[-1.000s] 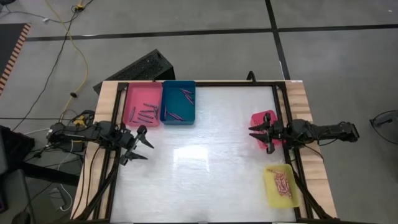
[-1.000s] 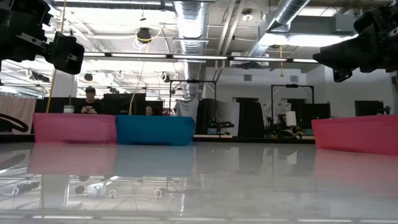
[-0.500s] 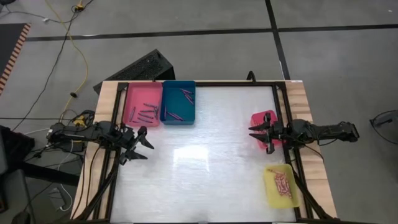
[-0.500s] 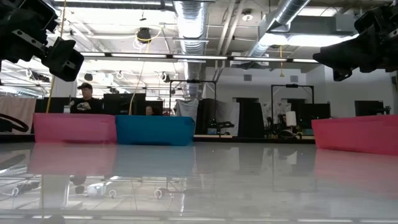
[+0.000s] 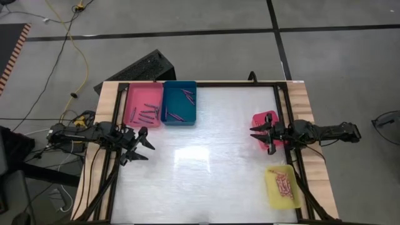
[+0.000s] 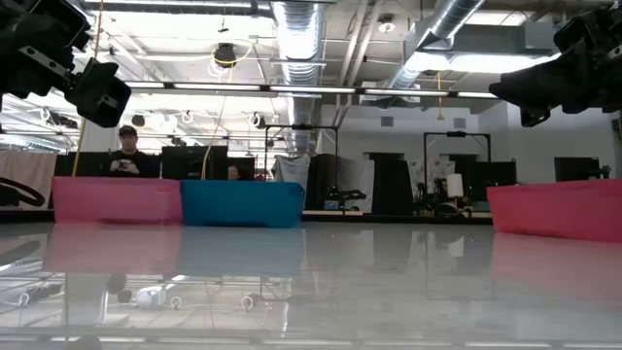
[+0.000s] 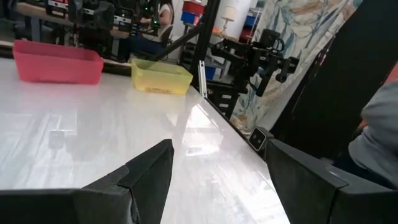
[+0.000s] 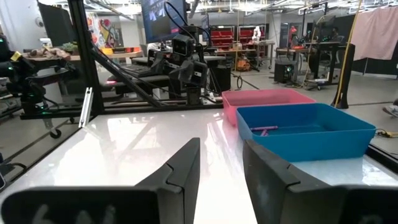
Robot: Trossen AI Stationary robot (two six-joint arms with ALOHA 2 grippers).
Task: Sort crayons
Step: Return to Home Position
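Filling the lower middle of the high view, the white table (image 5: 206,144) has 1 arm at each side. The left arm (image 5: 87,134) reaches in over the table's left edge, and the left jaws are spread wide with nothing between them, raised well above the table top. The right arm (image 5: 325,132) reaches in over the table's right edge. The right jaws are also parted and empty, and they hang above the red tray (image 5: 262,119), which sits against that right edge. What lies in that tray is hidden beneath them.

2 trays stand side by side and touching at the table's corner on the left arm's side, along the edge nearest the top of the high view: a pink tray (image 5: 139,94) nearest the corner and a blue tray (image 5: 175,103) next to it. A yellow tray (image 5: 272,194) sits on the table's right edge, towards the opposite corner from the red one.

All visible crayons lie inside trays: several dark ones (image 5: 147,114) in the pink tray, a few (image 5: 187,94) in the blue tray, and a pink heap (image 5: 284,184) in the yellow tray.
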